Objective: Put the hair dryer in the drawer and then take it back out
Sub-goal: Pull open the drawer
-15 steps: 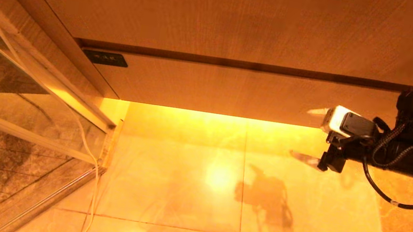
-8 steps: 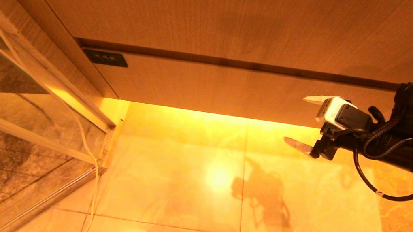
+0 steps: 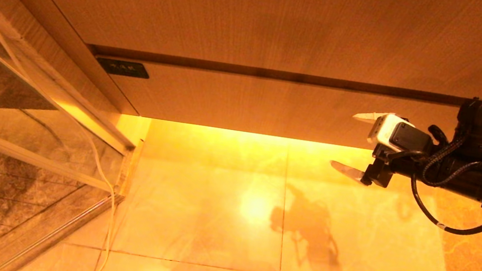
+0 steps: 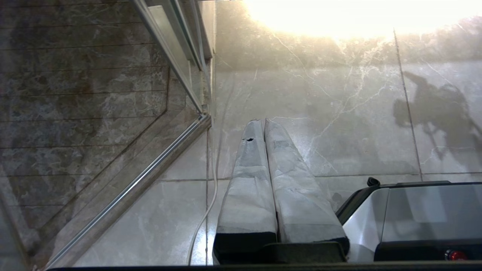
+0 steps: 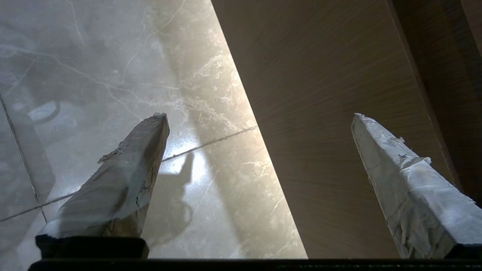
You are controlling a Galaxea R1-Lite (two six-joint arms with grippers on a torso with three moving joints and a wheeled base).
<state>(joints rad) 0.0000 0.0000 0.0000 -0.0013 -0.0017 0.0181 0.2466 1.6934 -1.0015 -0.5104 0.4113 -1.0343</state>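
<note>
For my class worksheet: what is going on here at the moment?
The robot faces a closed wood-grain drawer under a wooden countertop. Its right hand is stretched out at the drawer front's right end, fingers wide apart and holding nothing. The left hand hangs parked over the marble floor with its fingers together. No hair dryer shows in any view, so the job looks barely begun.

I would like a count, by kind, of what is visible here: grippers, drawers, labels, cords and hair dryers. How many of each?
Grippers: 2, the left gripper and the right gripper
Drawers: 1, the drawer, closed
Black labels: 1, the label
White cords: 1, the cord on the floor
Hair dryers: 0 in view
Total: 5
</note>
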